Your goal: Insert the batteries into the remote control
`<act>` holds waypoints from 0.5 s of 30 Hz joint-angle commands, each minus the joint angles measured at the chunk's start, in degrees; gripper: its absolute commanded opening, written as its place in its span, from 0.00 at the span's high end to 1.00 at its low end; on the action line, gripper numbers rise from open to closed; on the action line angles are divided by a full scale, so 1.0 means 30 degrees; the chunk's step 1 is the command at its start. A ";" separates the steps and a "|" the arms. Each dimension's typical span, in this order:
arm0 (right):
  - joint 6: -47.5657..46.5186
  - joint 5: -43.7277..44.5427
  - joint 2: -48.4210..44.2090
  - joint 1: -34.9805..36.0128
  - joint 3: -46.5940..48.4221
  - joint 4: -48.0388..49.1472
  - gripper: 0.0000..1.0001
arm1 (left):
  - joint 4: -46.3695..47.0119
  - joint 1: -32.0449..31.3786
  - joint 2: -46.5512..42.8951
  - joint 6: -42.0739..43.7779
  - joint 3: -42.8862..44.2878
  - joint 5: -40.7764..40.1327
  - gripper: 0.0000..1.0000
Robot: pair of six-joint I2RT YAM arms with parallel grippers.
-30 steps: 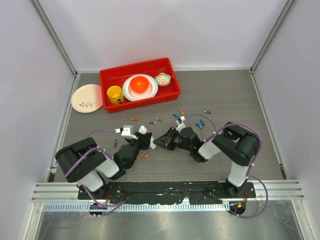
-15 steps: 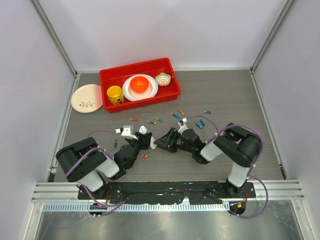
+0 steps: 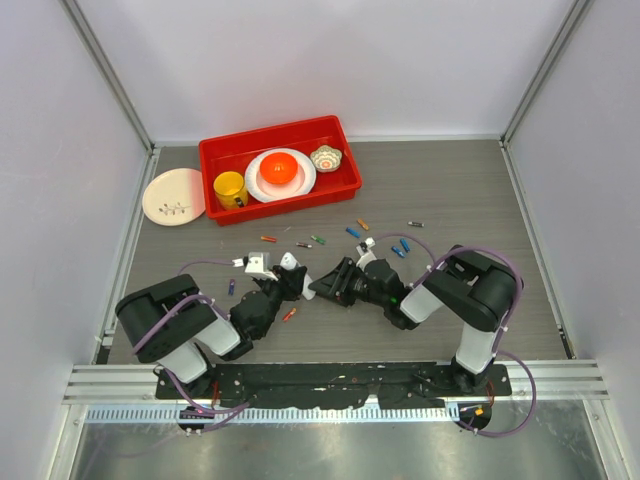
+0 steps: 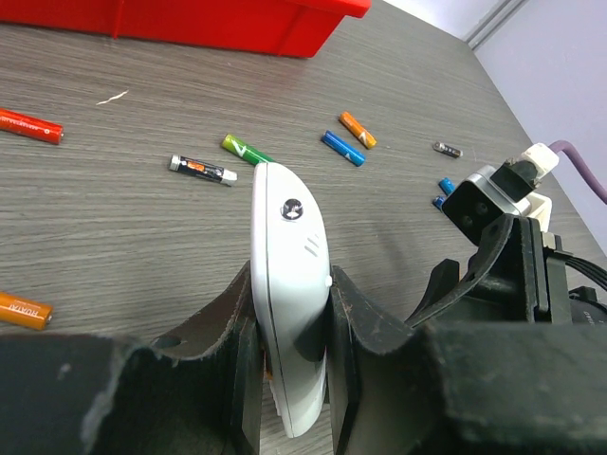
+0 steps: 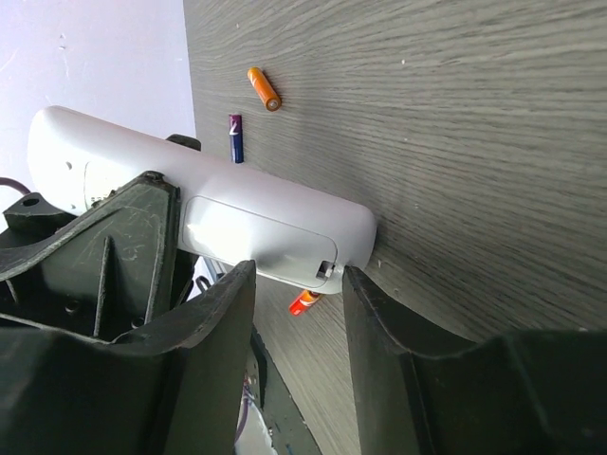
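slippage threatens if the open right pincer (image 5: 296, 273) pries the remote control (image 4: 285, 237) clamped in the left pincer (image 4: 290, 289).

- My left gripper (image 3: 285, 283), with the remote (image 3: 291, 262) in it, has shifted a little to the right, so it is closer to the right gripper (image 3: 322, 285).
- The right arm (image 3: 440, 295) has drawn its wrist slightly toward the near edge, and its elbow has moved a bit left.
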 commanded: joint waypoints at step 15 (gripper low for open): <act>0.0305 0.0231 0.0537 0.0028 0.0419 0.1735 0.60 | 0.2848 -0.0758 0.0999 0.0373 0.0009 -0.0646 1.00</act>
